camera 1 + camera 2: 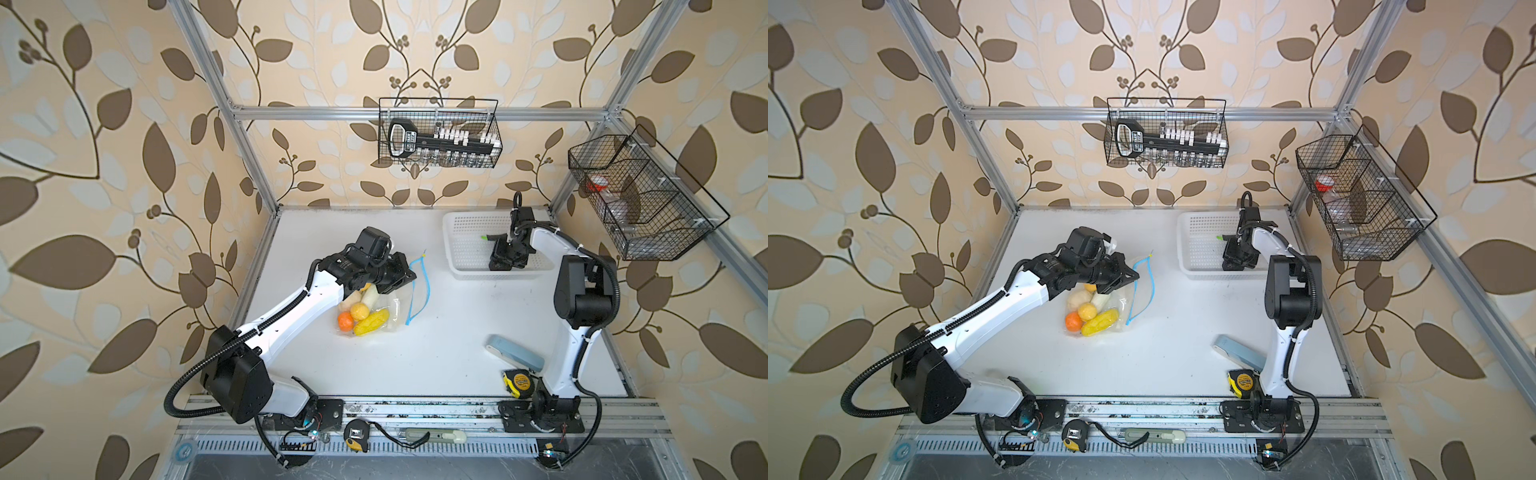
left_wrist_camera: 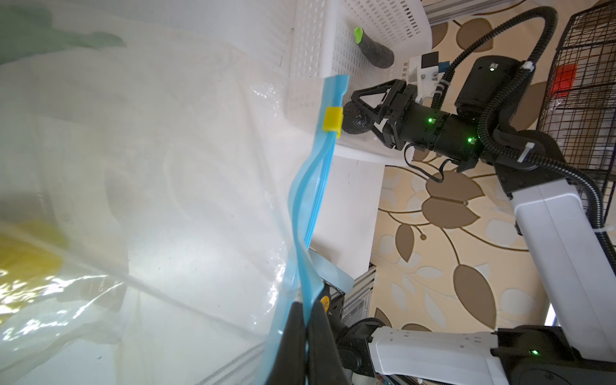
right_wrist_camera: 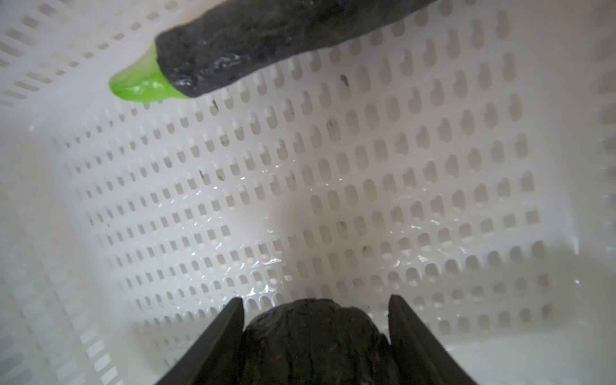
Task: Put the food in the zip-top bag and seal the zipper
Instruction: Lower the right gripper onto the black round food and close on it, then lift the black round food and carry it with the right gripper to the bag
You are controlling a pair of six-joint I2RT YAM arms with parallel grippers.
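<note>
Your left gripper (image 2: 305, 310) pinches the zipper (image 2: 311, 200). The zip-top bag (image 1: 401, 305) sits at 10 o'clock of table centre, with food (image 1: 371, 324) inside. Your right gripper (image 3: 316, 297) squeezes a dark round piece (image 3: 313, 343) in the white basket (image 1: 461, 232) at 1 o'clock, with a dark long piece (image 3: 266, 40) nearby.

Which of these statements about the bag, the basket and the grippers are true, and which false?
1. The left gripper pinches the zipper. True.
2. The white basket is empty. False: a long dark piece and a rounded dark piece lie in it.
3. The right gripper hangs over the zip-top bag. False: it straddles the rounded dark piece inside the basket.
4. An orange piece lies inside the zip-top bag. True.
</note>
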